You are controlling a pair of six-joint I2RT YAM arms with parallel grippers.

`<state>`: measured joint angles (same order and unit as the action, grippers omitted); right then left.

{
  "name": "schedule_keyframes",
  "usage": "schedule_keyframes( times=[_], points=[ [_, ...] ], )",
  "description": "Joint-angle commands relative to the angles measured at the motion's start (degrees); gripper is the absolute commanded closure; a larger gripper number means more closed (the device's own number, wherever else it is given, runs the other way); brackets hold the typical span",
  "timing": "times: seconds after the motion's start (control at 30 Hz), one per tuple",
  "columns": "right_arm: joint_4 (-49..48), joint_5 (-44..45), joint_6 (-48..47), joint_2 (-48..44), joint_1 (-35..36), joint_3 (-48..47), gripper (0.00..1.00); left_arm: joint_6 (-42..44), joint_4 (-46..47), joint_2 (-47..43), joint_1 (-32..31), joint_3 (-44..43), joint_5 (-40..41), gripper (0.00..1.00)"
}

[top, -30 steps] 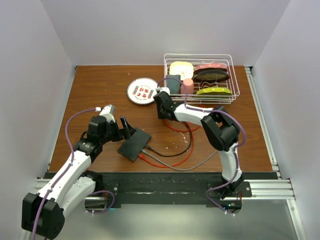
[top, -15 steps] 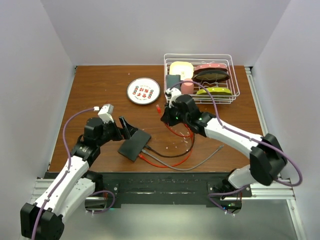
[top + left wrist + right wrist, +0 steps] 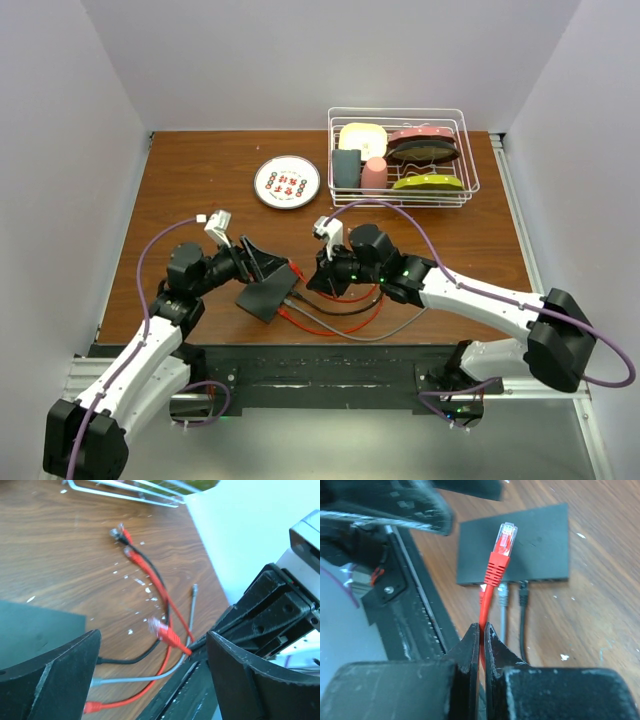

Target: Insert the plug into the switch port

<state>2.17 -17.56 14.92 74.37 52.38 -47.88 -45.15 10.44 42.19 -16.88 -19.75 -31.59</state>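
Right jaws pinching cable (image 3: 483, 611) behind red plug (image 3: 502, 542), switch (image 3: 535, 550) just beyond, left jaws spread

The left arm (image 3: 150, 345) rises from its base at the near left and reaches toward the far right. Its wrist is bent so that the left gripper (image 3: 270, 266) points right and sits well above the table. Its jaws stand wide apart: in the left wrist view the two dark fingers (image 3: 50, 680) frame the picture with nothing gripped between them.

The right arm (image 3: 480, 295) stretches leftward from its base at the near right, forearm almost level. The right gripper (image 3: 314, 282) points left and near, close to the left gripper but apart from it. Its fingers (image 3: 467, 645) are pressed together on the red cable (image 3: 485, 602), just behind its plug (image 3: 504, 537).
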Motion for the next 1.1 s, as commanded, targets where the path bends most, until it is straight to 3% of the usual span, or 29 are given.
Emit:
schedule_keyframes(
  times=[0.0, 0.5, 0.87, 0.9, 1.07],
  points=[
    [-4.0, -1.7, -0.3, -3.1, 0.6, 0.6, 1.00, -2.7, 6.7, 0.5, 0.1, 0.7, -4.1, 0.13],
    [-2.4, -2.6, -0.5, -3.1, 1.4, -0.6, 1.00, -4.5, 14.5, 7.3, -8.2, 1.2, -1.0, 0.33],
    [-0.2, -3.8, -1.3, -3.9, 1.7, 0.2, 1.00, -6.0, 16.5, 8.3, -8.7, 1.7, 1.6, 0.47],
    [0.0, -3.9, -1.4, -3.9, 1.6, 0.2, 1.00, -6.2, 17.3, 8.5, -8.8, 2.0, 1.7, 0.50],
    [1.0, -4.3, -1.9, -3.4, 1.6, -0.4, 1.00, -6.4, 17.2, 9.5, -9.3, 1.1, 1.3, 0.95]
  ],
)
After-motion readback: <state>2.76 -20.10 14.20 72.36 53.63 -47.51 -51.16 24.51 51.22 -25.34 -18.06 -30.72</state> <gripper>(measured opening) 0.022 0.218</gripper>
